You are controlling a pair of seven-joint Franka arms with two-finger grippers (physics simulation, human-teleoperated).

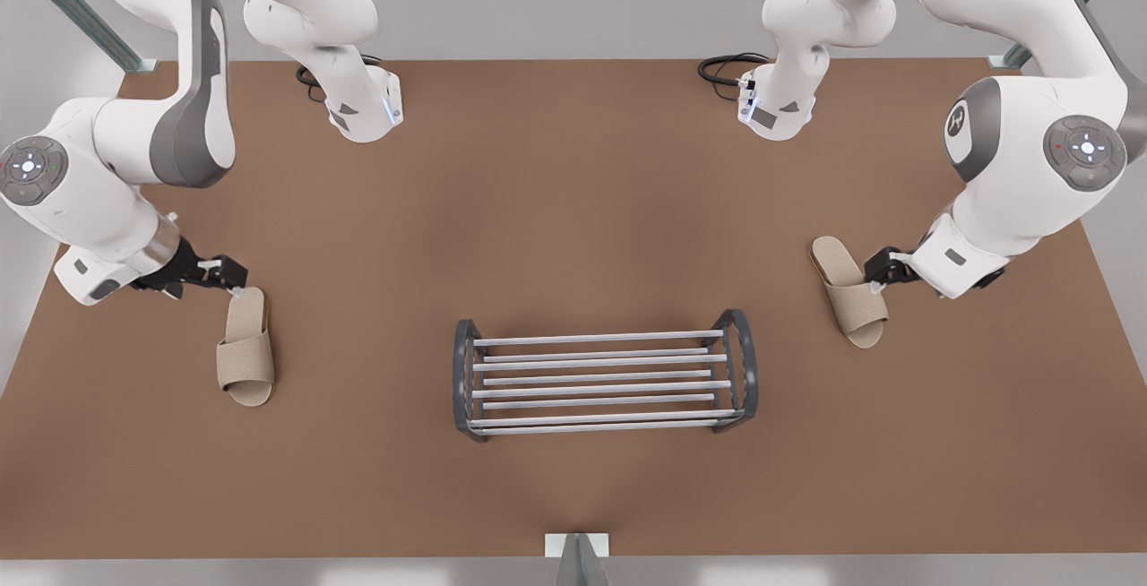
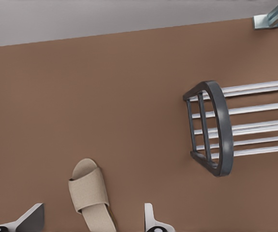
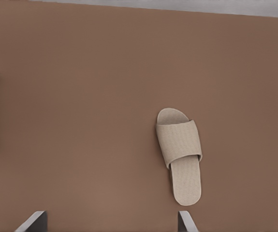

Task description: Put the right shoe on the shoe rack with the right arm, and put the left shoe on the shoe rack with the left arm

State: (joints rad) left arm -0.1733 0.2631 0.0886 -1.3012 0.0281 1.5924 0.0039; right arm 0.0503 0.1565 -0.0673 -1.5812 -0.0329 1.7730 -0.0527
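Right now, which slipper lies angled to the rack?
The front view's right slipper, by the left gripper: toe slants away from the rack. The other slipper, by the right gripper, lies square.

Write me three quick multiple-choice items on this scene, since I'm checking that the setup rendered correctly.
1. The shoe rack stands:
A. between the two slippers
B. behind both arms
C. under one slipper

2. The slippers are:
A. black
B. beige
C. red

3. Both slippers:
A. hang from grippers
B. rest on the rack
C. lie on the table

Answers:
1 A: in the front view one slipper lies to each side of the rack.
2 B: both are beige.
3 C: both lie flat on the table. The open right gripper is at the heel of the front view's left one, and the open left gripper is beside the other.
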